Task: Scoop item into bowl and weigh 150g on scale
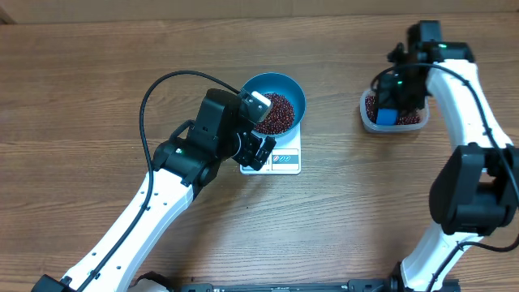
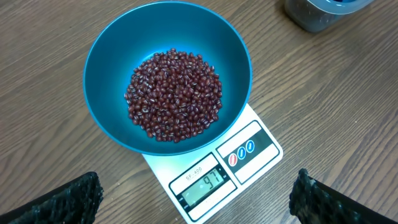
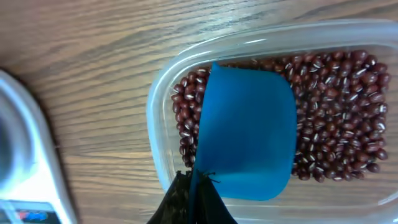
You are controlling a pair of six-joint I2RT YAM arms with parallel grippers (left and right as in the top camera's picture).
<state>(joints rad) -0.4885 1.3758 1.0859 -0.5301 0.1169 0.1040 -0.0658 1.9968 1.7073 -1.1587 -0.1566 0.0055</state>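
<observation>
The bright blue bowl (image 1: pixel 285 89) (image 2: pixel 112 74) stands on the white scale (image 1: pixel 285 159) (image 2: pixel 249 149), and a heap of dark red-brown beans (image 2: pixel 174 93) (image 1: pixel 276 113) lies in it. My left gripper (image 2: pixel 198 196) (image 1: pixel 258 150) hovers open over the scale's front edge, its fingers (image 2: pixel 62 200) wide apart with nothing between them. At the right, my right gripper (image 3: pixel 196 186) (image 1: pixel 397 89) is shut on the handle of a small blue scoop (image 3: pixel 249 130) (image 1: pixel 387 116). The scoop hangs over the clear tub (image 3: pixel 163 93) (image 1: pixel 366 118) of beans (image 3: pixel 336 118).
The scale's display (image 2: pixel 204 186) reads 97. The wooden table (image 1: pixel 97 73) runs all round. The left arm (image 1: pixel 146 211) reaches in from the bottom left, the right arm (image 1: pixel 478 162) from the bottom right.
</observation>
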